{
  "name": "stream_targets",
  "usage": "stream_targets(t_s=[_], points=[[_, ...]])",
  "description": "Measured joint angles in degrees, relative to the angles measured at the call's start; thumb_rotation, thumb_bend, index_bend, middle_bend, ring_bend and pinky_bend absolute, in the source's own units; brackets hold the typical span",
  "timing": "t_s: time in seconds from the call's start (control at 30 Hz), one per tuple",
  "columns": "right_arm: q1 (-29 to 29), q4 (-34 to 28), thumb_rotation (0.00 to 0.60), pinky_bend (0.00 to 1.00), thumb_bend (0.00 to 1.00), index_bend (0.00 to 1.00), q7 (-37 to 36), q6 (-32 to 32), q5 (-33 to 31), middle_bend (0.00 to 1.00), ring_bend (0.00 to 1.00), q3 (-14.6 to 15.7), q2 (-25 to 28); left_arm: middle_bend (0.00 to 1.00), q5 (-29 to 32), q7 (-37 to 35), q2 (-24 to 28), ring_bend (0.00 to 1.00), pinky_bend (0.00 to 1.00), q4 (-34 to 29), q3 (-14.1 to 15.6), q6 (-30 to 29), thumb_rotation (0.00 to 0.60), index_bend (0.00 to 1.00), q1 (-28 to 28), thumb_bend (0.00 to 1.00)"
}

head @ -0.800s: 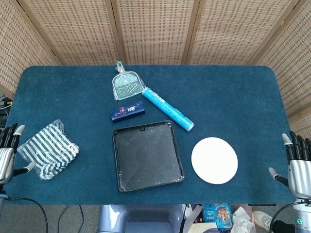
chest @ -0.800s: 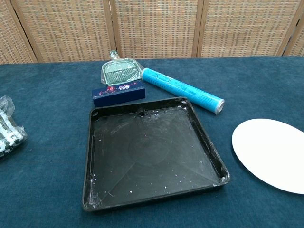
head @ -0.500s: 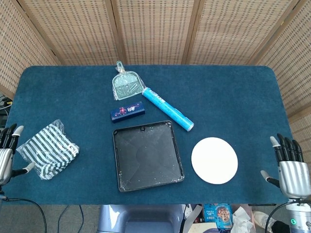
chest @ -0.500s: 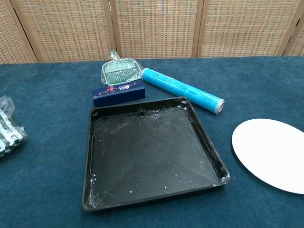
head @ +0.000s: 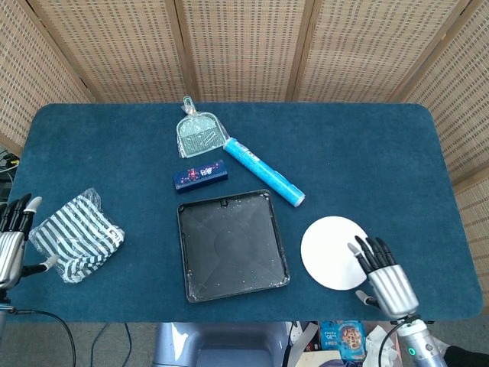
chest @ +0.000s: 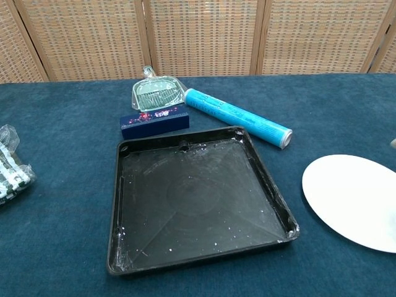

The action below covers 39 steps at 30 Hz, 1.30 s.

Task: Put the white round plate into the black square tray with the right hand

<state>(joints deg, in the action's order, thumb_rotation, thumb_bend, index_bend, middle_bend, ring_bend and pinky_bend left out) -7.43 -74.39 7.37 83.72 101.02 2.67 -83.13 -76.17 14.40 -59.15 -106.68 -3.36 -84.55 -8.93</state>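
The white round plate (head: 332, 248) (chest: 352, 199) lies flat on the blue table, just right of the black square tray (head: 231, 245) (chest: 197, 197), which holds nothing. My right hand (head: 384, 281) hovers at the plate's near right edge, fingers spread and pointing over its rim, holding nothing. At the table's left edge my left hand (head: 11, 245) waits with fingers apart beside a striped bag. Only a fingertip of my right hand shows in the chest view.
A striped plastic bag (head: 76, 235) lies at the left. Behind the tray are a dark blue box (head: 200, 176), a light blue roll (head: 263, 170) lying diagonally and a clear small dustpan (head: 198, 135). A wicker screen stands behind the table.
My right hand has moved left and inward from the table's right edge to the plate's near right rim. The left hand, plate and tray have not moved.
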Motion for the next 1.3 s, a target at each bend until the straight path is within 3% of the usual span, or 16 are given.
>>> stream_targets(t_s=[0.37, 0.73, 0.87, 1.03, 1.3], points=[[-2.3, 8.2, 0.6, 0.0, 0.0, 0.1, 4.2, -3.0, 2.1, 0.0, 0.0, 1.4, -7.6, 0.0, 1.3, -2.4, 1.2, 0.0, 0.0, 0.0, -0.8, 0.9, 0.6, 0.0, 0.2, 0.0], [-3.7, 11.2, 0.6, 0.0, 0.01, 0.12, 5.8, -3.9, 1.1, 0.0, 0.0, 0.4, -10.1, 0.0, 1.2, -2.2, 1.2, 0.0, 0.0, 0.0, -0.9, 1.6, 0.6, 0.0, 0.2, 0.0], [-4.3, 12.0, 0.6, 0.0, 0.12, 0.18, 6.8, -4.3, 0.6, 0.0, 0.0, -0.1, -10.9, 0.0, 1.3, -1.7, 1.0, 0.0, 0.0, 0.1, -0.9, 1.8, 0.6, 0.0, 0.1, 0.0], [-4.6, 12.4, 0.6, 0.0, 0.36, 0.22, 7.7, -4.1, 0.0, 0.0, 0.0, -0.7, -11.2, 0.0, 1.6, -1.3, 0.8, 0.0, 0.0, 0.1, -1.0, 2.0, 0.6, 0.0, 0.1, 0.0], [-4.6, 14.2, 0.6, 0.0, 0.41, 0.28, 8.8, -1.5, -1.8, 0.0, 0.0, -3.3, -13.1, 0.0, 1.7, -0.8, 0.6, 0.0, 0.0, -0.1, -1.1, 2.3, 0.6, 0.0, 0.0, 0.0]])
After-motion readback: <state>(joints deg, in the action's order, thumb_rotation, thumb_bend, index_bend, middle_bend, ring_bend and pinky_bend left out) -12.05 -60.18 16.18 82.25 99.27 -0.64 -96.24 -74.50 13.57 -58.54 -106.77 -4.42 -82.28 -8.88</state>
